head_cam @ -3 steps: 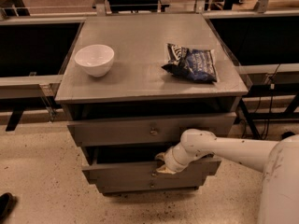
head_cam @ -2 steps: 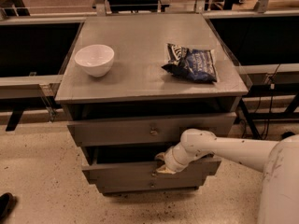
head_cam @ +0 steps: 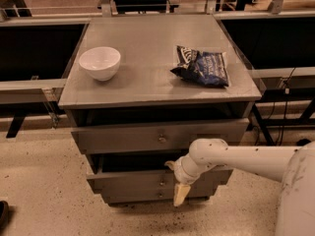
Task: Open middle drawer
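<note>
The grey cabinet has three drawers stacked under its top. The middle drawer (head_cam: 128,180) has a medium-width flat front and a small round knob (head_cam: 162,182). It stands pulled out a little, with a dark gap above it. My gripper (head_cam: 175,180) is on the end of a white arm that comes in from the right. It sits against the middle drawer's front, just right of the knob. One cream fingertip (head_cam: 170,165) points up and left, the other (head_cam: 180,195) points down. The fingers are spread, with nothing between them.
The wide top drawer (head_cam: 123,137) juts out slightly above. The narrow bottom drawer (head_cam: 133,196) sits below. A white bowl (head_cam: 100,62) and a dark blue snack bag (head_cam: 203,66) lie on the cabinet top (head_cam: 147,38). Black benches flank the cabinet. The floor is speckled.
The gripper's lower finger reaches slightly further down and right across the drawer front. The drawers, the bowl and the bag have not moved.
</note>
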Controlling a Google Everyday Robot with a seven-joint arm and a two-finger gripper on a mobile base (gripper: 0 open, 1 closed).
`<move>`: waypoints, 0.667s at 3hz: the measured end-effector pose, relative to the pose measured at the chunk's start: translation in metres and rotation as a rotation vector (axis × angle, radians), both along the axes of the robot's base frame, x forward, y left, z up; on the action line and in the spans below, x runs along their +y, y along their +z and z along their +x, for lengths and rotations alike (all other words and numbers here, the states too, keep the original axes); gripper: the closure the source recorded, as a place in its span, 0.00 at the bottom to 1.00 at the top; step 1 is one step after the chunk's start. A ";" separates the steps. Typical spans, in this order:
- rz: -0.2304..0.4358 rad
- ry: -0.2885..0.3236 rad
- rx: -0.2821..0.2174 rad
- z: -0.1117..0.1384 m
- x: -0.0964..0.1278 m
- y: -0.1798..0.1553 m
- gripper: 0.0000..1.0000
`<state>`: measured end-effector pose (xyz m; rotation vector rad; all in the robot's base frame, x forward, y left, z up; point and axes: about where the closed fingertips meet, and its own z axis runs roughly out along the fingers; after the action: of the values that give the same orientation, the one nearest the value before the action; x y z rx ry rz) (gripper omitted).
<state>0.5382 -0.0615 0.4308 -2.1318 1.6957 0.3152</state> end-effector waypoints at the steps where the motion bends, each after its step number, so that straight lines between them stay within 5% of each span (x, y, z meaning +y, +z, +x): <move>1: -0.004 0.025 -0.053 -0.020 -0.003 0.030 0.00; 2: 0.082 0.046 -0.099 -0.043 -0.014 0.067 0.00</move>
<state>0.4952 -0.0758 0.4977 -2.0930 1.5544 0.2827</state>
